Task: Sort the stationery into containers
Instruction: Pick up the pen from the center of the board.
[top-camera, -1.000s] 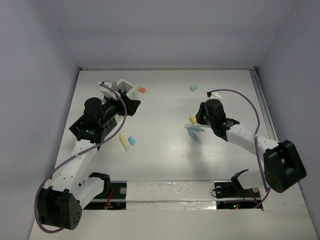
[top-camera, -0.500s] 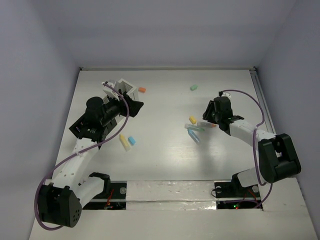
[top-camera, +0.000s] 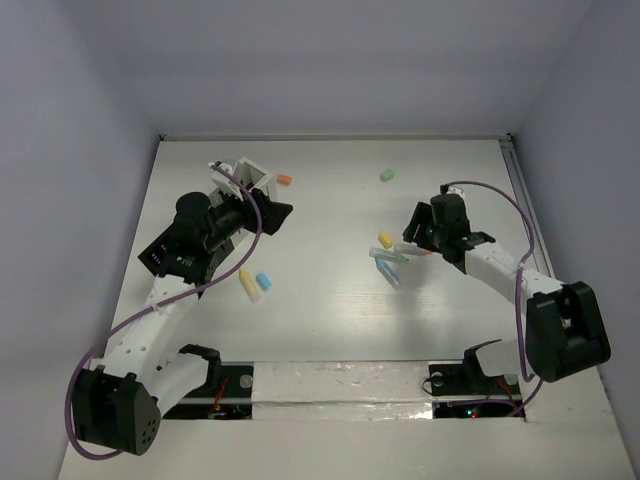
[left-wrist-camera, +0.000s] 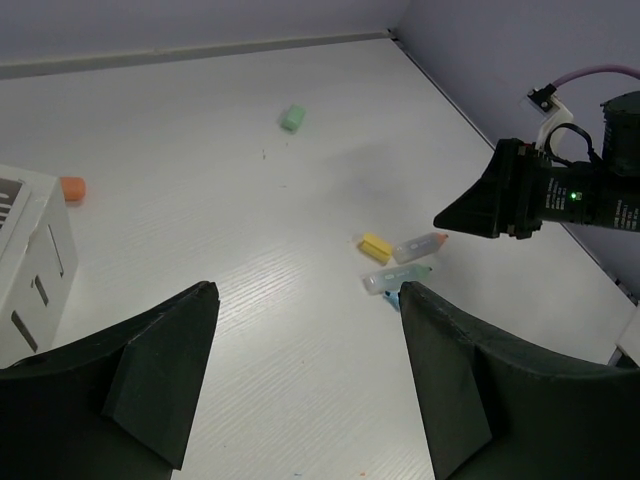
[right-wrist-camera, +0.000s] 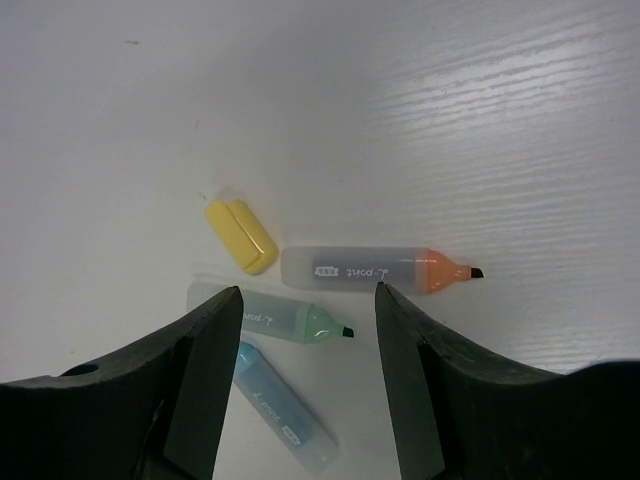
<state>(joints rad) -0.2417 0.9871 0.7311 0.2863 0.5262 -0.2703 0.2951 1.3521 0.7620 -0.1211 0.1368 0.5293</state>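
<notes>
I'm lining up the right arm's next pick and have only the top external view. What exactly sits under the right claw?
Observer: In the right wrist view, the right claw is open and gripping nothing, hanging over the green-tipped marker.
Operator: Are the markers capped?
Observer: No. The green-tipped marker and the orange-tipped marker both lie with their dark nibs bare.
Operator: And the yellow bit next to them?
Observer: The yellow piece is a stubby block, not a marker. It lies by the orange-tipped marker's blunt end.
</notes>
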